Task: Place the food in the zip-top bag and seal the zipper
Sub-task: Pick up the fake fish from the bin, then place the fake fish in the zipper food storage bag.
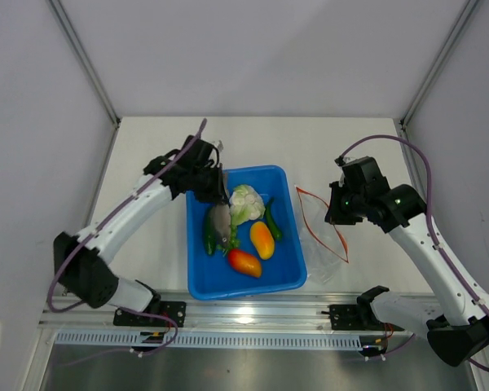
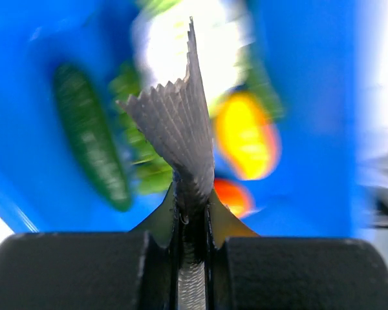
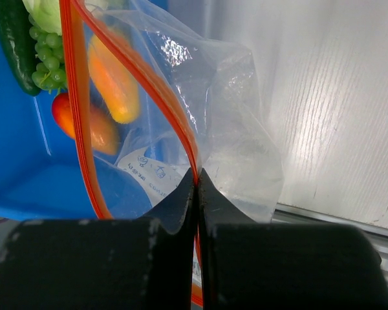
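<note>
Over at the left, the left gripper [image 1: 216, 184] sits above the far left corner of the blue tray [image 1: 282, 262], its jaws clamped on the ribbed tail of the grey fish [image 1: 220, 221], which hangs down towards the near side; I can't tell whether its head touches the tray. Just left of the fish lies a dark green cucumber [image 1: 208, 235]. To its right the cauliflower [image 1: 246, 202] sits at the far side, with the orange-yellow fruit [image 1: 262, 239] and red-orange fruit [image 1: 244, 262] nearer. Right of the tray, on the table [image 1: 350, 147], is the zip-top bag [image 1: 322, 244], its mouth gaping. The right gripper [image 1: 340, 213] is pinched tight on the bag's edge at the zipper [image 3: 79, 116]
</note>
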